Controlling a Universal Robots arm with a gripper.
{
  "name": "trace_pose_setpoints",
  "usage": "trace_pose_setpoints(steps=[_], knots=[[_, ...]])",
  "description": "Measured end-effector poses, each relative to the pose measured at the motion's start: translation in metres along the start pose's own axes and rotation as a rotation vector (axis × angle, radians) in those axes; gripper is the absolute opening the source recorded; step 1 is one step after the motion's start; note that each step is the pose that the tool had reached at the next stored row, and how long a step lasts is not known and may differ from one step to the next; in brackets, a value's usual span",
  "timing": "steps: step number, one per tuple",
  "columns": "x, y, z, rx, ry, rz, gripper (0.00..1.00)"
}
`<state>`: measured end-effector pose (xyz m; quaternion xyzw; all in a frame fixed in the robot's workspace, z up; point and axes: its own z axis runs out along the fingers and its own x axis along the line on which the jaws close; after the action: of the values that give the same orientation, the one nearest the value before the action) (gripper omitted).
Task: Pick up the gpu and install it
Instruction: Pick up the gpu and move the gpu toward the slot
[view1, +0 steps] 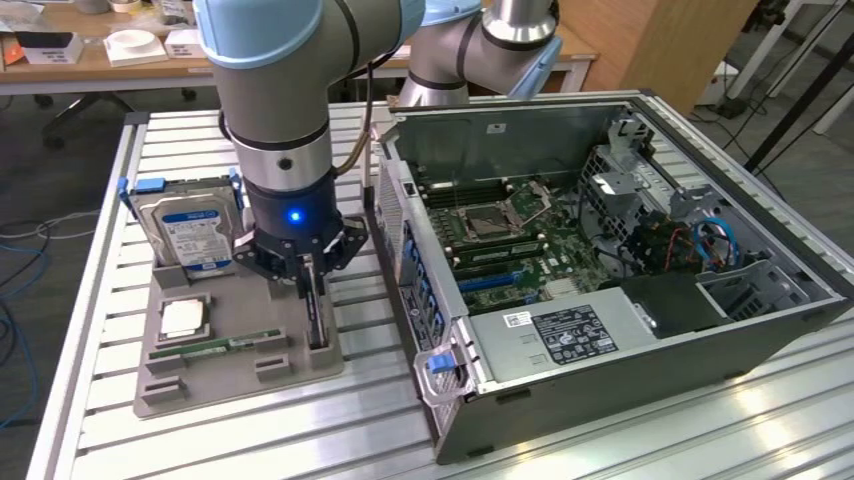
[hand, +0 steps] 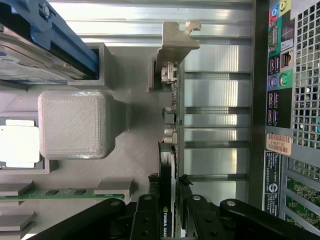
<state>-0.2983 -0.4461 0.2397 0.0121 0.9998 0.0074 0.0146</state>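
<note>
The gripper (view1: 314, 292) (hand: 169, 202) is clamped on the gpu (view1: 316, 322) (hand: 170, 131), one finger on each face. The card stands on edge in a slot along the side of the grey tray (view1: 230, 375) (hand: 134, 162) nearest the open computer case (view1: 601, 290) (hand: 292, 100). The tray also holds an upright hard drive (view1: 187, 235) (hand: 30, 55) at its far end, with a CPU (view1: 180, 317) (hand: 17, 145) and a RAM stick (view1: 220, 345) (hand: 60, 192) lying mid-tray. The tray rests on the slatted metal table.
</note>
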Motion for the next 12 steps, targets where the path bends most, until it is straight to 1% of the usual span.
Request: trace_pose_setpoints(steps=[12], knots=[[-0.0003,0.0001,-0.0087,0.0000,0.0000,0.000,0.25]])
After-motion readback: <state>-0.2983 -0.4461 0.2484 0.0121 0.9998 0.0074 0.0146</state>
